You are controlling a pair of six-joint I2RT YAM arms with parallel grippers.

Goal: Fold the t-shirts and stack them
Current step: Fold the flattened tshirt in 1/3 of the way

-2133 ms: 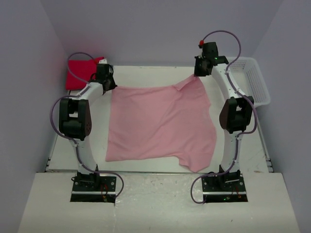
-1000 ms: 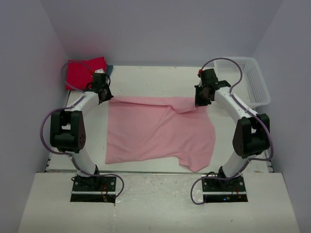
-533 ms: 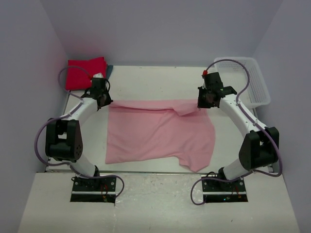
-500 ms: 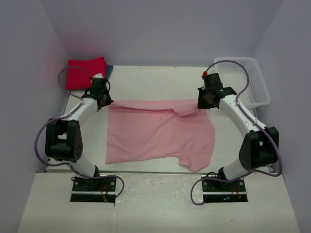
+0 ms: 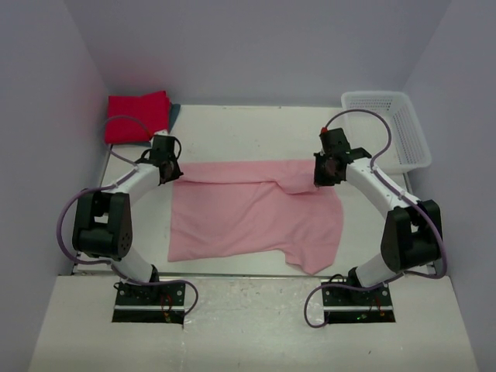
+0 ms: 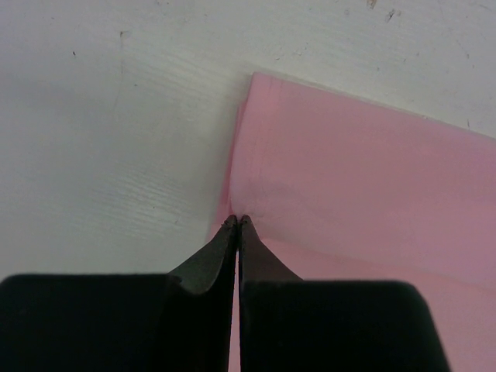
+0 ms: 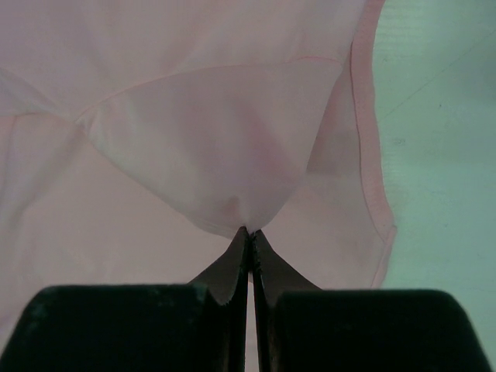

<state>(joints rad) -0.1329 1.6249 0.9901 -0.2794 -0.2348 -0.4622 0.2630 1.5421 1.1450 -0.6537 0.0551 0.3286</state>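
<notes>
Pink shirt (image 5: 256,217) lies centrally, far hem doubled toward the near edge, left gripper (image 6: 236,222) and right gripper (image 7: 248,230) each clamped on thin cloth; tug unevenly and you'll lose a corner.

The top camera sits high above and behind the arm bases (image 5: 147,296), looking down and forward over the whole table (image 5: 248,124). It is far enough off to take in the basket (image 5: 407,128) at the far right and the red shirt (image 5: 138,116) at the far left. The left wrist camera sits just behind the left gripper (image 6: 237,221) and looks along its fingers, very close, onto the far left corner of the pink shirt (image 6: 349,178) and the table beside it. The right wrist camera looks likewise past the right gripper (image 7: 249,230), close onto the shirt's far right part. Each wrist view shares only its small patch of cloth and table with the top view
</notes>
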